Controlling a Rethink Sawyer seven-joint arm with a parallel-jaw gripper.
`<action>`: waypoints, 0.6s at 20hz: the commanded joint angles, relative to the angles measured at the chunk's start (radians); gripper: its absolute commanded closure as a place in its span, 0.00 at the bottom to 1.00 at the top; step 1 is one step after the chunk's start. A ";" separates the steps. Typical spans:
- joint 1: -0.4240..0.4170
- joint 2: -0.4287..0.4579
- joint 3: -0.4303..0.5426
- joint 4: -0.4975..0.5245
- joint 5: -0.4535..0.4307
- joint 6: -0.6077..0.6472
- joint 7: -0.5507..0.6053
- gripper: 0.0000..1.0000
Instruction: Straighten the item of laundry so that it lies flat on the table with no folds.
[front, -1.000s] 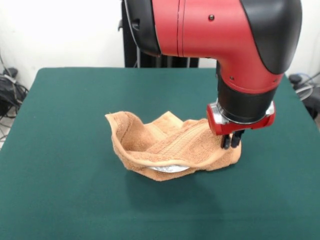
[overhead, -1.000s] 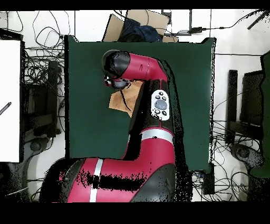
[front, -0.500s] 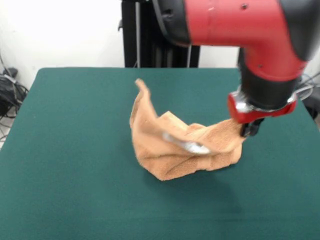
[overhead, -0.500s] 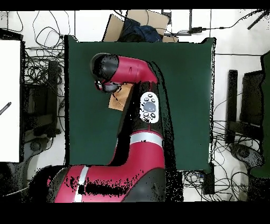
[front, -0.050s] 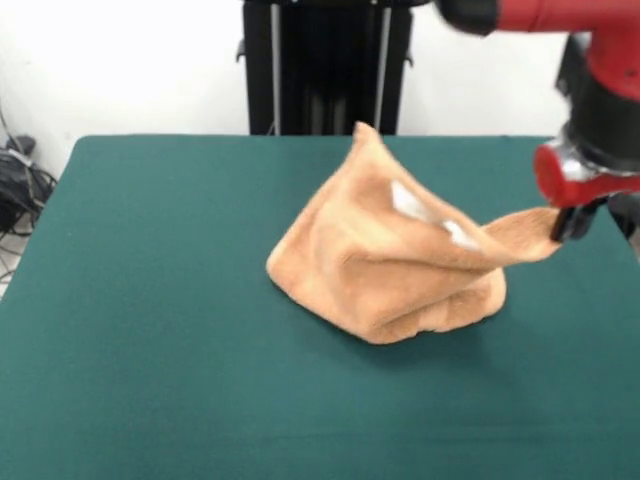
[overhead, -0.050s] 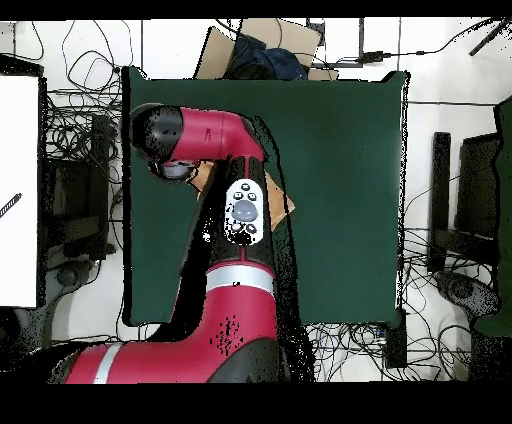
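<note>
Tool (front, -0.050s: 566, 222) has moved toward 3 o'clock since earlier frame, pinching hand towel (front, -0.050s: 385, 270) corner; towel dragged along, bunched, tented on bench (front, -0.050s: 150, 300), white label showing.

The bunched towel (front, -0.050s: 385, 262) blocks the worktop (front, -0.050s: 150, 330) centre-right; the left half and near strip lie open for passage.

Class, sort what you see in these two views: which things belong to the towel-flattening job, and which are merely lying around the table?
Part of the job:
- bunched orange-brown terry towel
- dark green felt table
- red and black gripper, its fingers pinching a towel corner

Just lying about:
- tangled black cables on the floor
- brown cardboard box beyond the table edge
</note>
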 joint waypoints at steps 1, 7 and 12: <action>-0.007 0.002 -0.011 0.052 0.049 0.031 0.327 1.00; -0.026 -0.006 0.024 0.117 0.091 -0.018 0.321 1.00; -0.035 -0.017 0.035 0.156 0.121 -0.033 0.311 1.00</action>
